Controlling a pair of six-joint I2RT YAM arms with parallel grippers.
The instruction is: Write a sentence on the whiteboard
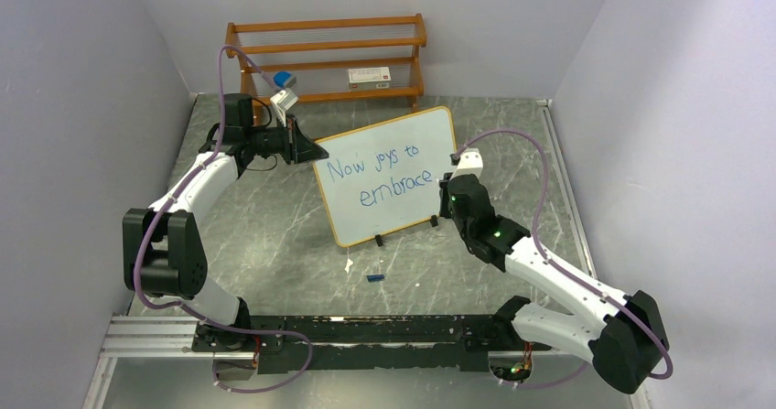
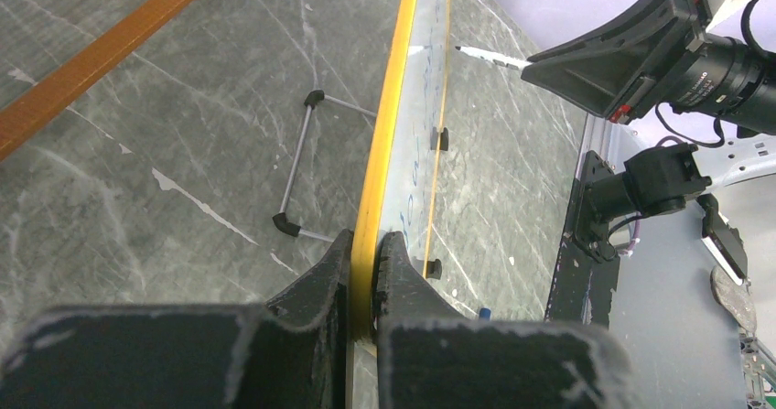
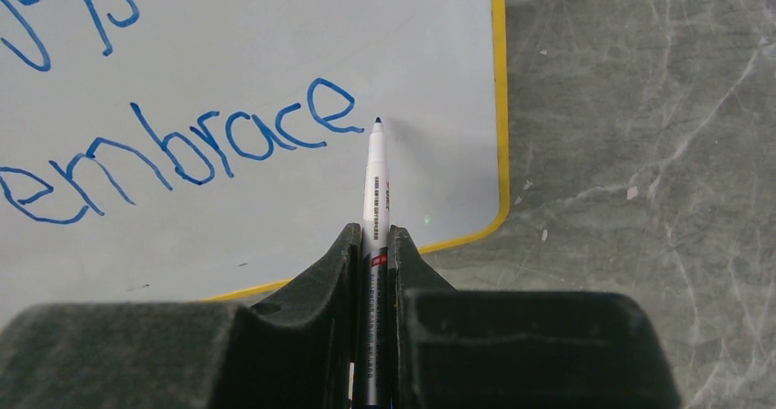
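Observation:
The whiteboard (image 1: 403, 139) stands tilted on the table, with a yellow frame and two black feet. On it is the sentence (image 1: 384, 178) in blue, "Now joys to" above "embrace". My left gripper (image 1: 307, 150) is shut on the board's left edge. In the left wrist view its jaws (image 2: 368, 240) pinch the yellow frame (image 2: 389, 125). My right gripper (image 1: 447, 194) is at the board's right side, shut on a white marker (image 3: 375, 180). The marker's dark tip sits just right of the last "e" of the sentence (image 3: 183, 148), close against the whiteboard (image 3: 412, 43).
A brown wooden shelf rack (image 1: 325, 57) at the back wall holds a white box (image 1: 370, 76) and a blue item (image 1: 282, 79). A small blue cap (image 1: 374, 278) and a white scrap (image 1: 349, 264) lie in front of the board. A wire stand (image 2: 297, 166) props it from behind.

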